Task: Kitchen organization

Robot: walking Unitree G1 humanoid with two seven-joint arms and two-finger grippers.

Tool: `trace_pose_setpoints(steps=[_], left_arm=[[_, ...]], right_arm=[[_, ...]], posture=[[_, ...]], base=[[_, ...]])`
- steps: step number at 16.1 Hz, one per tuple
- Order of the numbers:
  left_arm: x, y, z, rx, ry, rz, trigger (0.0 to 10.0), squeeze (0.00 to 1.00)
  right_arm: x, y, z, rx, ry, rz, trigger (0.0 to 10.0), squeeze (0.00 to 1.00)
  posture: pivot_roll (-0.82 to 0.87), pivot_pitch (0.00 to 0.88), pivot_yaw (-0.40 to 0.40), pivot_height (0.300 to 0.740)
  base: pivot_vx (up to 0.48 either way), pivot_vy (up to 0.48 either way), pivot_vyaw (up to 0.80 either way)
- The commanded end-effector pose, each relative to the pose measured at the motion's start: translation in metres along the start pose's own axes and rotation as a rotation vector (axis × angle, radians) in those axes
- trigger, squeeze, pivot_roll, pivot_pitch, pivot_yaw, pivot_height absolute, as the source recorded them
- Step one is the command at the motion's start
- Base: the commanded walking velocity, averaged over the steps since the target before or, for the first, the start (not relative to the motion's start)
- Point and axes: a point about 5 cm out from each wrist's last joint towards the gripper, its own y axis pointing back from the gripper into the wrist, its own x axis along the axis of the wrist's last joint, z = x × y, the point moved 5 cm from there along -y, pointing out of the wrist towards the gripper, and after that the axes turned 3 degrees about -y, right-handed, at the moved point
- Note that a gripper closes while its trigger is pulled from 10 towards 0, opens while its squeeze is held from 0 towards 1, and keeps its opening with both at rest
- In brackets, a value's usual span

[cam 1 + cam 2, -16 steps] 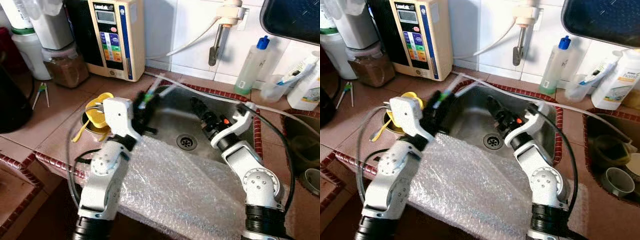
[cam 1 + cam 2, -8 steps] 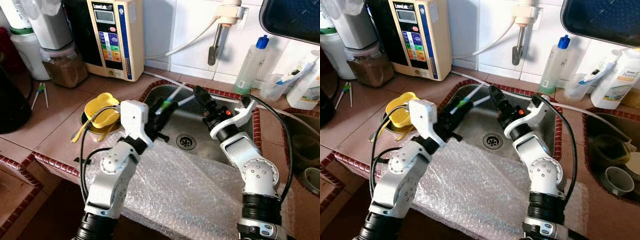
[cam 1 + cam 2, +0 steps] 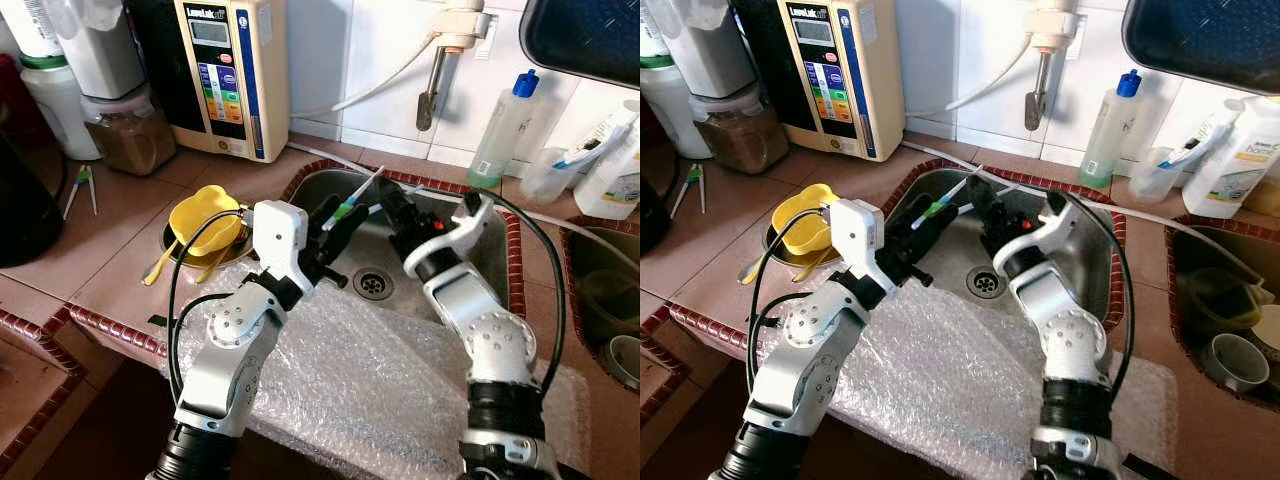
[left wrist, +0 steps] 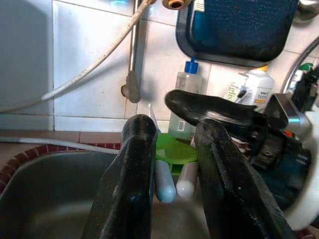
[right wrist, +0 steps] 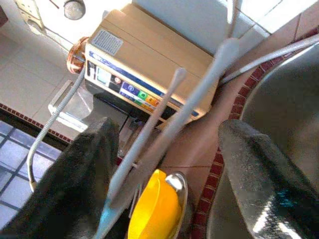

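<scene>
While both arms reach over the basin, the tiled counter [image 3: 120, 240] carries a stainless sink [image 3: 495, 270] set in a red-tile rim, with a sheet of bubble wrap [image 3: 380, 385] draped over its front edge and down toward the robot. Against the white wall tiles stand a cream water-purifier unit [image 3: 225, 75] to the left and a wall tap [image 3: 436, 75] above the basin, with a thin white hose [image 3: 340, 160] running along the back rim. To the right of the tap stand a clear bottle with a blue cap [image 3: 505, 130] and a white bottle [image 3: 612, 180]. Left of the sink, a yellow scoop-like utensil [image 3: 203, 222] rests in a small round bowl, and a jar of brown granules [image 3: 128, 135] sits near the purifier. The left gripper [image 3: 338, 222] is held over the left part of the basin; its fingers [image 4: 132, 184] are pressed against two pale chopsticks joined by a green clip, whose ends rise toward the back rim. The right gripper [image 3: 392, 205] sits just beside them, its fingers [image 5: 259, 169] spread apart with the two pale sticks [image 5: 164, 119] passing between them, not clamped. The drain [image 3: 372, 284] lies below both grippers.
</scene>
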Motion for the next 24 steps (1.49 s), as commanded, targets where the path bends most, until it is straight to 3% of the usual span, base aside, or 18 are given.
trace_pose_setpoints(steps=[1,6,7,15,16,17,20,21,22,23,24], left_arm=[[0.003,-0.001,0.002,-0.014,-0.013,0.007,0.0,0.00],[0.003,-0.001,0.001,-0.013,-0.019,0.009,0.0,0.00],[0.004,0.000,0.000,-0.013,-0.024,0.010,0.0,0.00],[0.002,0.000,-0.004,0.000,-0.039,-0.003,0.2,0.00],[0.001,0.000,-0.004,0.000,-0.039,-0.006,1.6,0.00],[0.001,0.001,-0.004,0.003,-0.040,-0.007,2.3,0.00],[0.001,0.002,-0.005,0.016,-0.048,-0.008,3.1,0.00],[0.000,0.002,-0.005,0.016,-0.048,-0.009,5.5,0.00],[-0.001,0.003,-0.005,0.016,-0.041,-0.012,6.9,0.00],[-0.001,0.003,-0.006,0.023,-0.036,-0.014,10.0,1.00],[-0.002,0.004,-0.008,0.031,-0.028,-0.016,10.0,1.00]], right_arm=[[0.002,-0.003,0.000,-0.007,0.003,0.011,0.0,0.00],[0.006,-0.005,0.003,-0.011,0.016,0.008,0.0,0.00],[0.012,-0.005,0.004,-0.007,0.052,-0.002,0.0,0.00],[0.021,-0.004,0.009,-0.027,0.040,0.030,0.0,0.00],[0.022,-0.005,0.009,-0.028,0.035,0.033,0.0,0.00],[0.022,-0.005,0.009,-0.031,0.024,0.036,0.0,0.00],[0.018,-0.003,0.011,-0.037,-0.005,0.028,0.0,0.00],[0.017,-0.003,0.011,-0.037,-0.012,0.025,0.0,0.00],[0.016,-0.003,0.011,-0.035,-0.021,0.025,0.0,0.00],[0.017,-0.003,0.010,-0.035,-0.022,0.025,0.0,0.00],[0.018,-0.003,0.011,-0.035,-0.023,0.027,0.0,0.00]], posture=[[0.01,0.043,0.004,0.740],[0.01,0.041,0.006,0.740],[0.00,0.037,0.004,0.740],[0.01,0.041,0.013,0.740],[0.01,0.041,0.013,0.740],[0.01,0.042,0.012,0.740],[0.01,0.050,0.008,0.740],[0.01,0.053,0.008,0.740],[0.01,0.056,0.008,0.740],[0.01,0.057,0.009,0.740],[0.02,0.059,0.009,0.740]], base=[[0.000,0.000,0.00],[0.000,0.000,0.00],[0.000,0.000,0.00],[0.000,0.000,0.00],[0.000,0.000,0.00],[0.000,0.000,0.00],[0.000,0.000,0.00],[0.000,0.000,0.00],[0.000,0.000,0.00],[0.000,0.000,0.00],[0.000,0.000,0.00]])
